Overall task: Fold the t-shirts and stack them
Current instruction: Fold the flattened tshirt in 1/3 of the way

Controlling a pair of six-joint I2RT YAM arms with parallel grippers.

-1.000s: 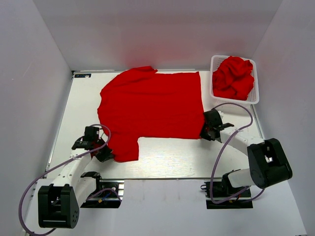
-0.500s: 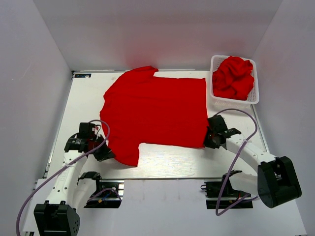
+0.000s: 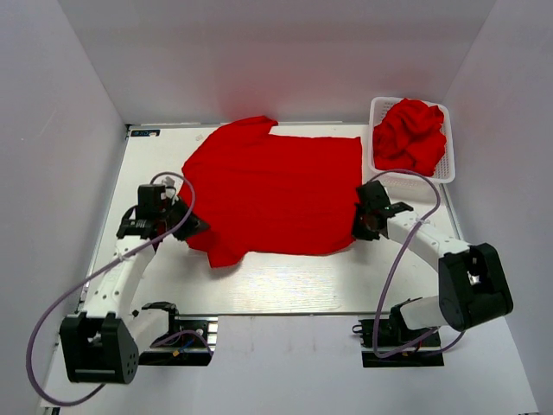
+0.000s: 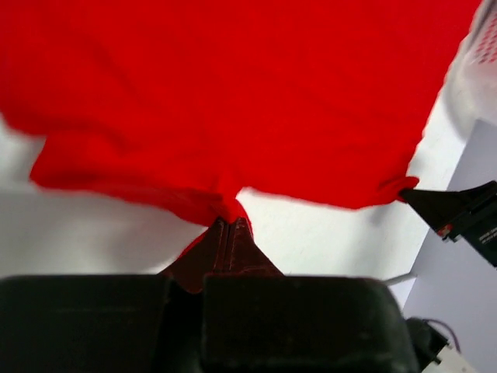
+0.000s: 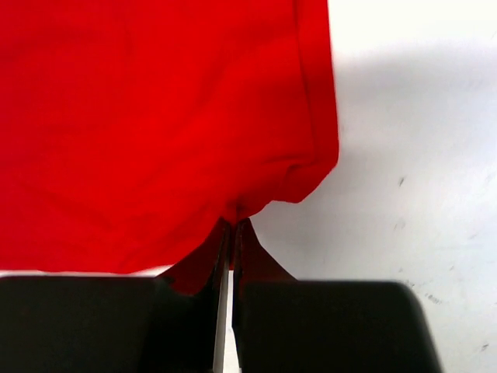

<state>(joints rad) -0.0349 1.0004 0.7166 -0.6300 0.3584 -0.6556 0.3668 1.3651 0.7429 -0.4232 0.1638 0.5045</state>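
The left gripper [image 3: 193, 226] is pinching the spread t-shirt [image 3: 272, 190] by its near sleeve, probably at the hem. The right gripper [image 3: 364, 226] is clamping the opposite corner. The shirt is lying on the table [image 3: 285, 281] except for its lifted near edge, stretching crosswise between them and away.

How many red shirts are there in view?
2 at least: one shirt spread on the table, its near corners pinched by the left end effector and right end effector; a crumpled heap in the white basket, far right, may hide more.

One camera looks down on the whole bench [image 3: 285, 281] from high up, and both wrist cameras look closely at the same t-shirt [image 3: 272, 190].
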